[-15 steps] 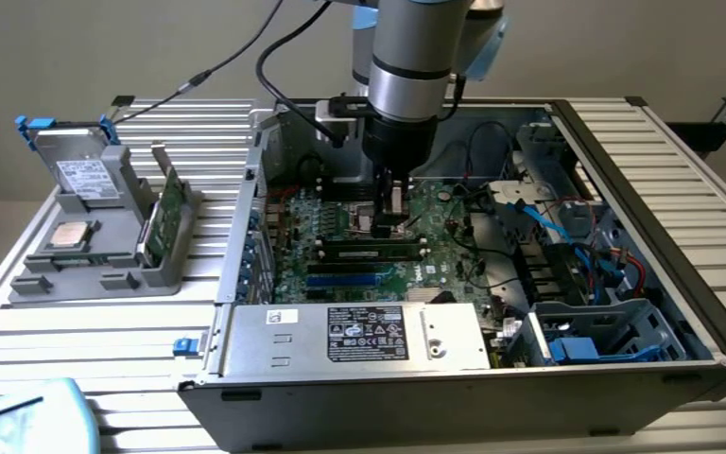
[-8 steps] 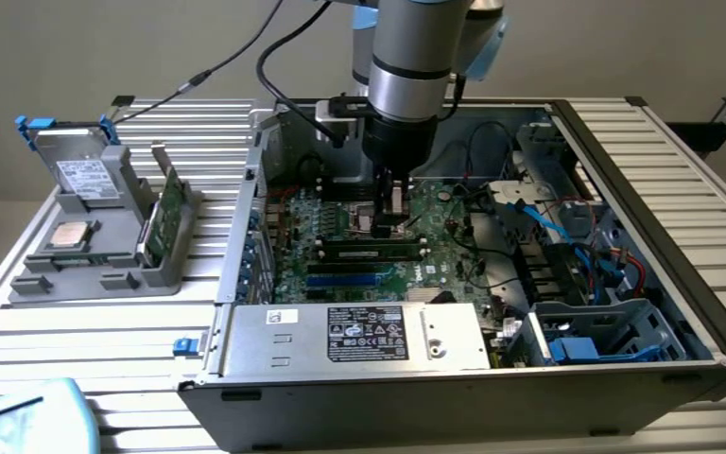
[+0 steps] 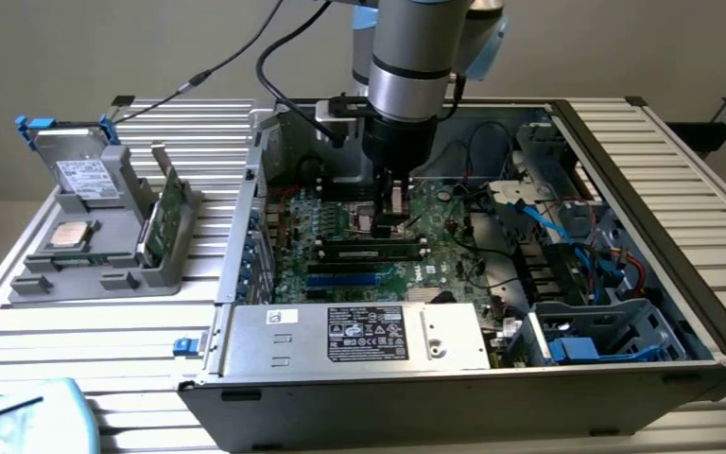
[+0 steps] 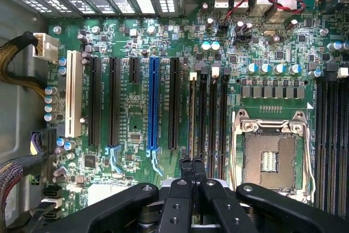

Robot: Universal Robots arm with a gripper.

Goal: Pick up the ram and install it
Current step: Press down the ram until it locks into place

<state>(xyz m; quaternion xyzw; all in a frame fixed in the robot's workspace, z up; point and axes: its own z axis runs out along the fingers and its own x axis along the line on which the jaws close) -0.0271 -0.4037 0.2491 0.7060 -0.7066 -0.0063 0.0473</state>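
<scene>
The ram (image 3: 370, 252), a slim dark green stick with black chips, lies along a memory slot on the motherboard (image 3: 445, 236) inside the open computer case. In the wrist view the ram (image 4: 192, 113) shows edge-on in the slot beside the expansion slots. My gripper (image 3: 389, 225) hangs over the board just behind the ram, near the CPU socket (image 4: 268, 159). Its fingers (image 4: 186, 172) are shut together with nothing seen between them, and the gripper (image 4: 192, 163) lines up with the ram's slot. Whether the fingertips touch the stick I cannot tell.
A grey holder (image 3: 92, 260) at the exterior view's left carries a larger green card (image 3: 167, 213), a processor chip (image 3: 73, 234) and a drive (image 3: 79, 175). The power supply (image 3: 363, 336) fills the case's front. Cables (image 3: 565, 246) and a drive cage (image 3: 603, 336) crowd the case's right.
</scene>
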